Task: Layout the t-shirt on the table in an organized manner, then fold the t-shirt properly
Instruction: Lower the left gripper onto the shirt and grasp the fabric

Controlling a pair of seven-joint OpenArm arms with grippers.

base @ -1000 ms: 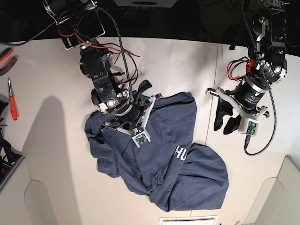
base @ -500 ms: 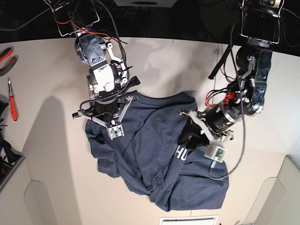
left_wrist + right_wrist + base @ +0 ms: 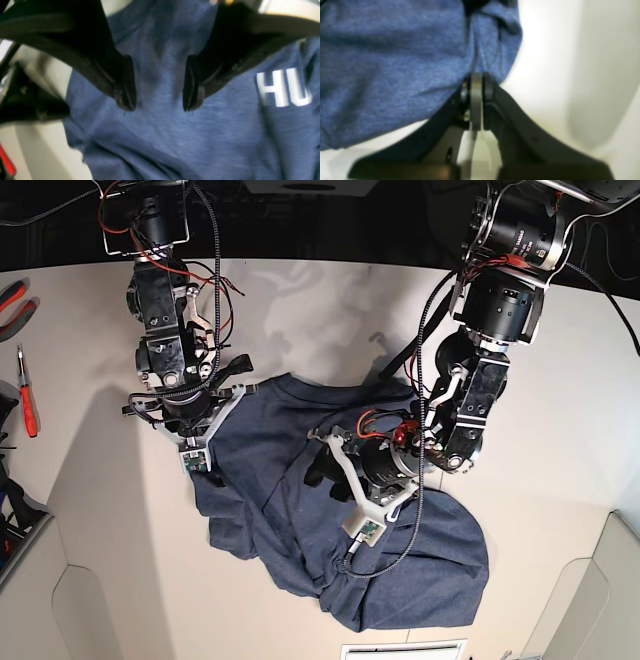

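- The t-shirt (image 3: 300, 510) lies crumpled in a loose heap near the middle of the counter (image 3: 330, 310), more toward its front edge, with folds running across the cloth and one lobe bulging at the front right of the base view.
- The right hand (image 3: 476, 82), on the base view's left, is clamped shut on an edge of the t-shirt (image 3: 395, 62); in its wrist view a pinch of blue cloth runs straight into the closed tips, with bare counter (image 3: 570, 62) beside it.
- The left hand (image 3: 160, 100) stands open just above the middle of the t-shirt (image 3: 175, 140); its two dark fingers (image 3: 125, 85) have a clear gap between them and nothing between.
- In the base view the left arm (image 3: 480, 390) reaches in over the garment, and its body and cables cover the part of the shirt beneath.
- White block letters "HU" (image 3: 283, 87) can be read on the cloth beside the left hand; the rest of the word goes under a fold.
- A red-handled screwdriver (image 3: 27, 395) lies at the counter's left edge, well apart from the shirt, with red-handled pliers (image 3: 14, 302) near it.
- A thin dark seam (image 3: 445, 470) crosses the counter on the right.
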